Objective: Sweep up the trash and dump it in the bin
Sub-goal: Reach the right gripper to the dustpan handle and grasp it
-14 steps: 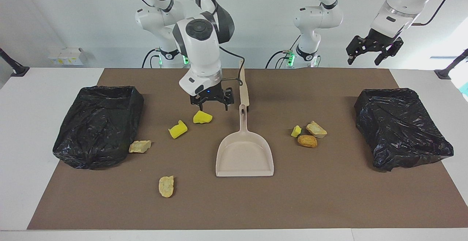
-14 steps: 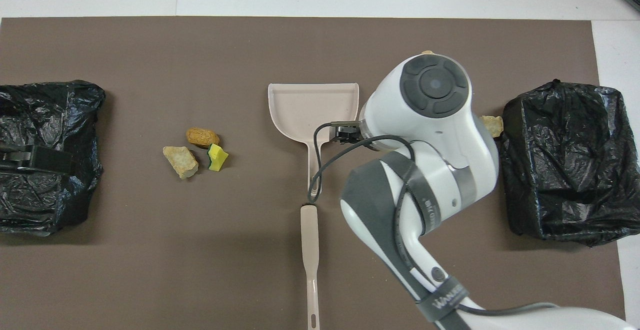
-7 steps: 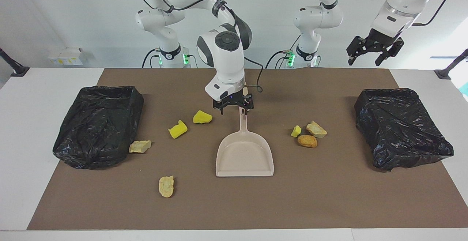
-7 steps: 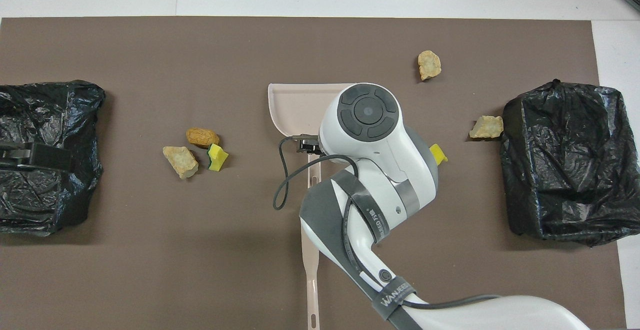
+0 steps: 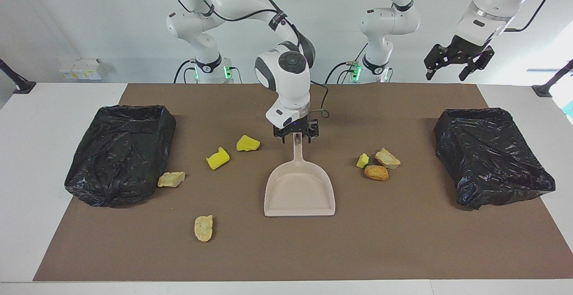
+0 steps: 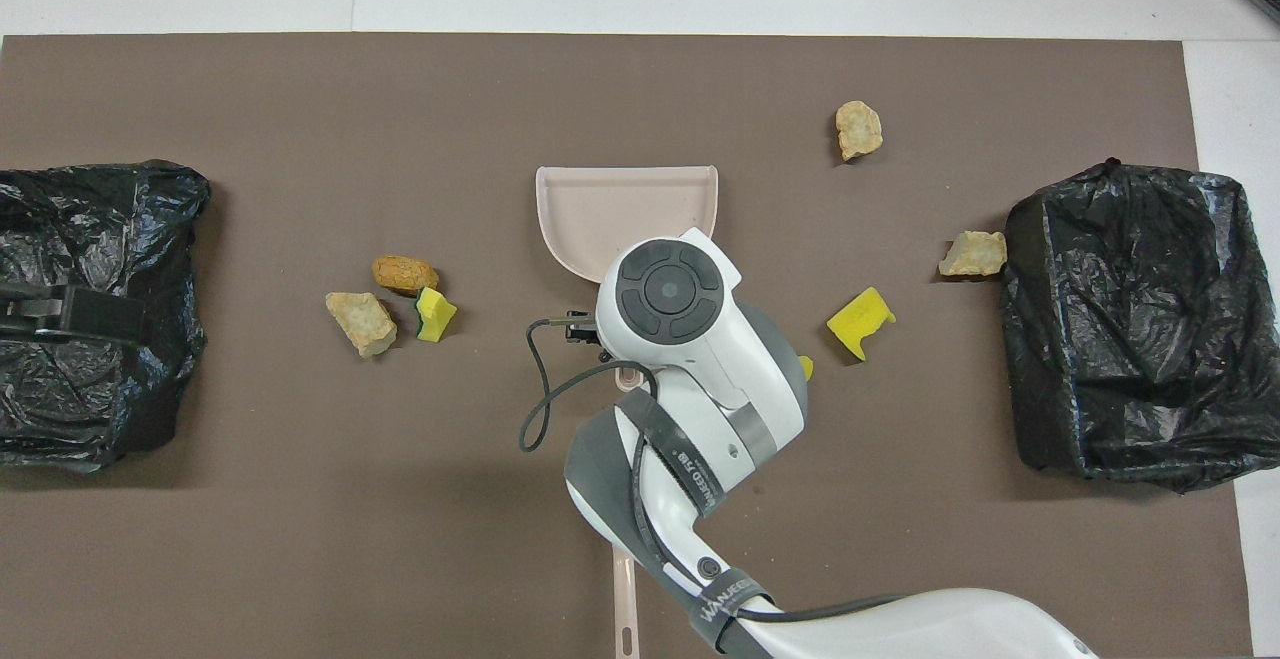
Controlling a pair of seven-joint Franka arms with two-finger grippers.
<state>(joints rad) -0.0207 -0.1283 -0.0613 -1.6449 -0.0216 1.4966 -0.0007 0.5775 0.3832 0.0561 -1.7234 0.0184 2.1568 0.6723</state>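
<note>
Your right gripper (image 5: 296, 138) hangs over the handle end of the beige dustpan (image 5: 299, 190), jaws spread and holding nothing; the left gripper (image 5: 457, 64) waits, jaws open, above the black-lined bin (image 5: 492, 157) at its end of the surface. The trash (image 5: 375, 164) lies scattered on the brown mat: yellow sponge chunks (image 5: 247, 143) probably light and squashy, tan lumps (image 5: 171, 179) harder and likely to roll. The dustpan looks stiff, light plastic, so take it by the narrow handle.

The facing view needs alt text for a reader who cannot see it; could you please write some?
The right gripper hangs open over the handle of a beige dustpan at mid-table. Yellow, tan and orange-brown trash lumps lie scattered on the brown mat, with a black-lined bin at each end. The left gripper waits, raised and open.
</note>
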